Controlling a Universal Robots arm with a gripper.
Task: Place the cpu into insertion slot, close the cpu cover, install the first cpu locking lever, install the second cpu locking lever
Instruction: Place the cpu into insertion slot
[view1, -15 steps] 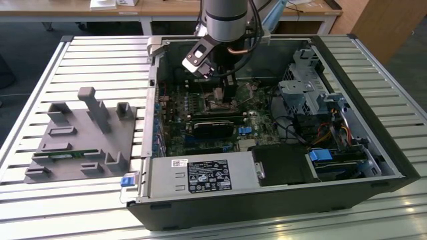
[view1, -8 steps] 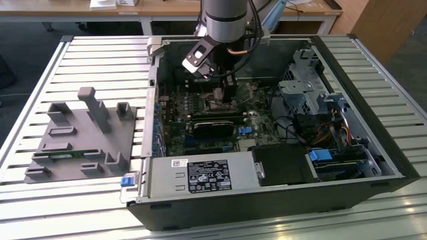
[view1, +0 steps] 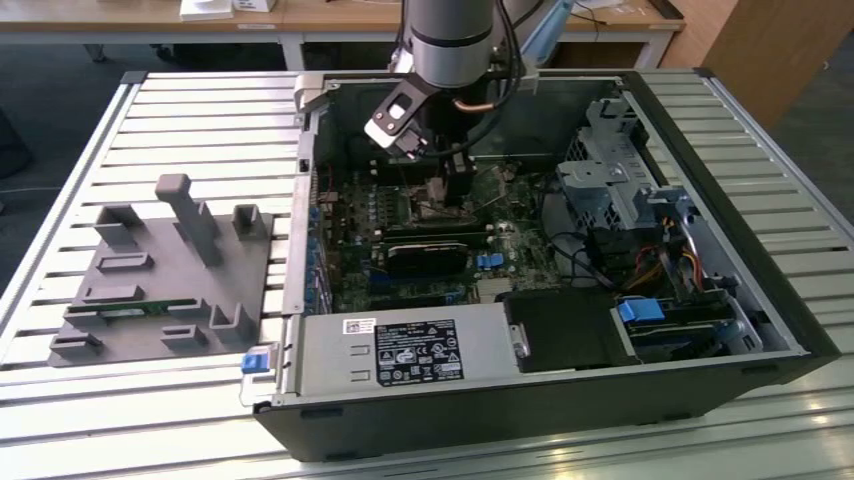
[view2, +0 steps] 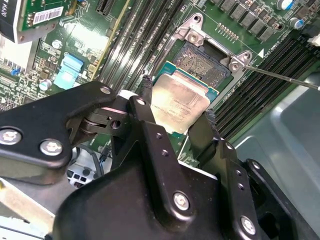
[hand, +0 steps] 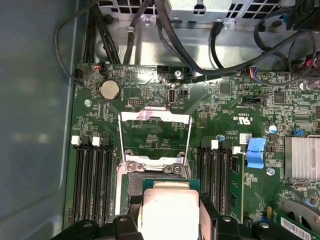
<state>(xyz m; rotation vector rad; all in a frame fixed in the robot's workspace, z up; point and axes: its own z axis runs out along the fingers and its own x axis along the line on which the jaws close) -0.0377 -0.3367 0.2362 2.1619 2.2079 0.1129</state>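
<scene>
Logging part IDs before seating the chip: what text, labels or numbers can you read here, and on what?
The white sticker on the grey metal power supply box: print and barcodes, too small to read.
The barcode label on the green circuit card: blurred.
The white lettering on the green motherboard: too small to read reliably.
Top of the silver-grey square cpu: no legible marking.

There is one cpu (view2: 182, 97), one insertion slot (view2: 205, 60) and one cpu cover (hand: 155, 116). There is one tool (view2: 177, 100), with two fingers (view2: 152, 130). The board carries two banks of long black slots (hand: 92, 175) and one coin battery (hand: 110, 90). There is one computer case (view1: 534, 410) and one grey tray (view1: 134, 290) on one table (view1: 200, 110).
</scene>
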